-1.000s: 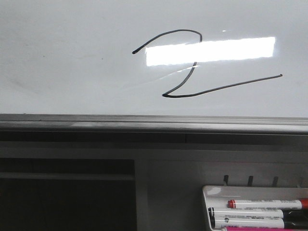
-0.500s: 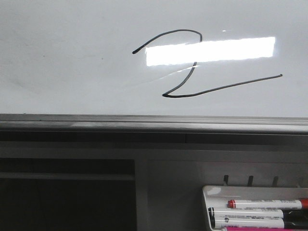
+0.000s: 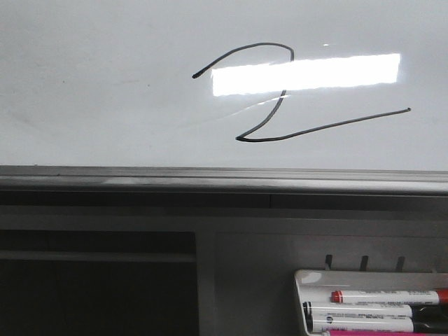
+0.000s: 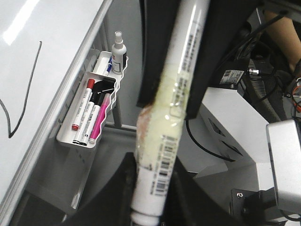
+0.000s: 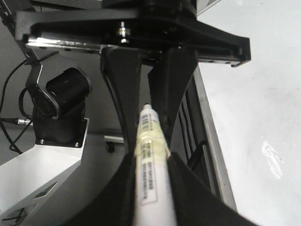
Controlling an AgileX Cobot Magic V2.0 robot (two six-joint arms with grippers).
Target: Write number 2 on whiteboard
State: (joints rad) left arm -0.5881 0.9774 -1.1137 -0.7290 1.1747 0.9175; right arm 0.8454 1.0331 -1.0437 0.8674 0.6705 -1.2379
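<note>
The whiteboard [image 3: 105, 84] fills the upper front view, with a bright light reflection. The number 2 [image 3: 239, 138] is a thin black line with a curved top and a long tail running right. Neither gripper shows in the front view. In the left wrist view my left gripper [image 4: 150, 207] is shut on a white taped marker [image 4: 174, 108], held off the whiteboard [image 4: 28, 70], where part of the 2's stroke [image 4: 31, 80] shows. In the right wrist view my right gripper [image 5: 153, 188] is shut on a white marker [image 5: 151, 160], beside the whiteboard [image 5: 254, 94].
The board's grey metal edge [image 3: 210, 178] runs across the front view. A white marker tray [image 3: 308, 280] with several markers hangs below it at the right; it also shows in the left wrist view [image 4: 66, 136], next to a spray bottle [image 4: 118, 52].
</note>
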